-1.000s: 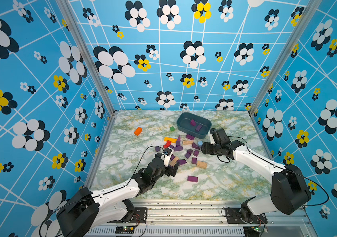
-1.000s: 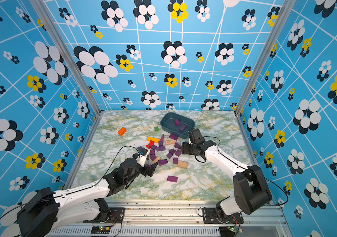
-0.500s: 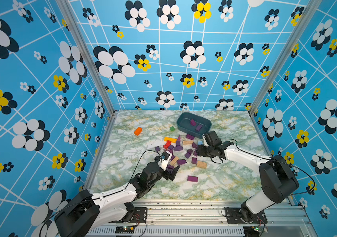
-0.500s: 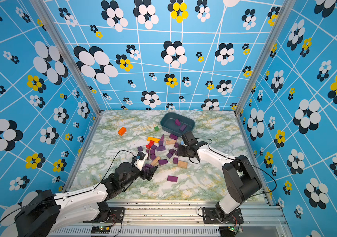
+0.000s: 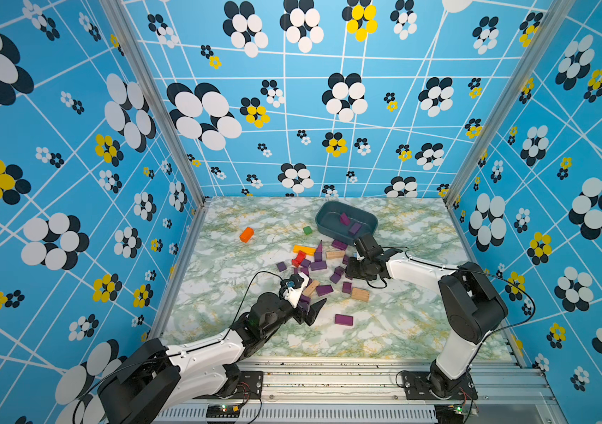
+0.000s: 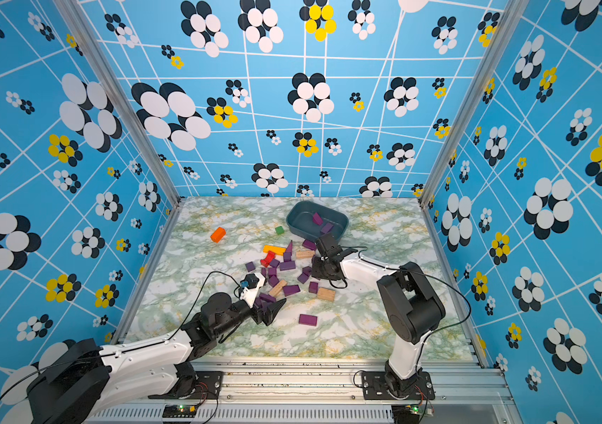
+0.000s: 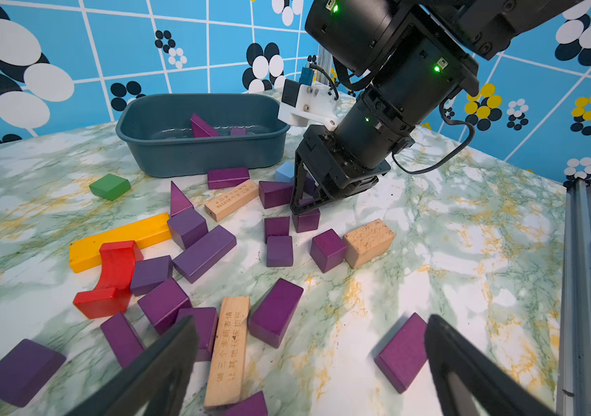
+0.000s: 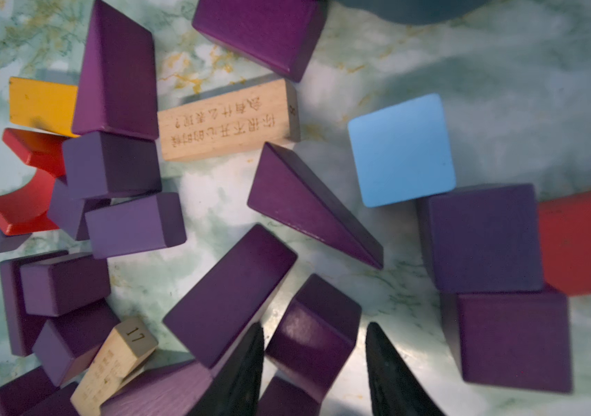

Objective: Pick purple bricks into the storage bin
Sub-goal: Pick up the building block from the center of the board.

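Observation:
Several purple bricks (image 5: 318,265) lie scattered mid-table among other colours. Two purple bricks (image 5: 344,219) lie in the storage bin (image 5: 323,224), a dark teal tub at the back, also seen in the left wrist view (image 7: 196,155). My right gripper (image 8: 313,329) points down into the pile just in front of the bin. Its fingers straddle a purple cube (image 8: 315,331): one finger touches it and a thin gap shows at the other. My left gripper (image 7: 310,320) hovers wide open over the pile's near edge with nothing between its fingers. A lone purple bar (image 5: 343,319) lies nearest the front.
An orange block (image 5: 246,234) and a green block (image 5: 307,230) lie apart at the left back. A yellow bar (image 5: 304,249), a red arch (image 5: 298,258), tan blocks (image 5: 360,294) and a light-blue cube (image 8: 402,149) mix with the pile. Walls enclose three sides.
My right gripper has moved left from beside the bin down into the pile, and its jaws have narrowed around a purple cube. My left gripper has drawn back slightly toward the front, still open.

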`<control>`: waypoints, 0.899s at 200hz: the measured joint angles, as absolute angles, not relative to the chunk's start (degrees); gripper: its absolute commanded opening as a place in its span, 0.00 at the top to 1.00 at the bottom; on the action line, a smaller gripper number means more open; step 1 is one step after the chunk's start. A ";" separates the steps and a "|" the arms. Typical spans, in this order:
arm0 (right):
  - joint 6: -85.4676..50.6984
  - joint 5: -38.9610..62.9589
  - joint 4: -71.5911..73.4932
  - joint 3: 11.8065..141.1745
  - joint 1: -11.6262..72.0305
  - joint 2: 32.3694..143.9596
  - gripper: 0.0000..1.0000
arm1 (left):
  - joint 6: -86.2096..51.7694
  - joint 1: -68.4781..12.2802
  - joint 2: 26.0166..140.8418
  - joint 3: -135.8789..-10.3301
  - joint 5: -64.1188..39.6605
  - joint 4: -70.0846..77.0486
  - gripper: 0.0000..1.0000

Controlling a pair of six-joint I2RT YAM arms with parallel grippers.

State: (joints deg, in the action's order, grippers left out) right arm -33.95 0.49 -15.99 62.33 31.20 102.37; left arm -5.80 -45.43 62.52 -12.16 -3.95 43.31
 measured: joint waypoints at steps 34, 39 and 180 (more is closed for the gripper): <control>-34.13 0.08 -15.99 63.13 31.29 102.94 0.56 | -5.85 -45.43 64.01 -12.16 -4.32 43.51 0.01; -34.09 0.05 -16.03 63.35 31.29 103.22 0.57 | -5.85 -45.43 64.16 -12.16 -4.34 43.53 0.01; -33.47 -0.97 -16.05 66.57 31.33 106.41 0.89 | -5.98 -45.43 65.36 -12.16 -2.81 43.68 0.00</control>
State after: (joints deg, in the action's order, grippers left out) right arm -33.47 -0.97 -16.05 66.57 31.33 106.41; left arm -5.98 -45.43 65.36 -12.16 -2.81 43.68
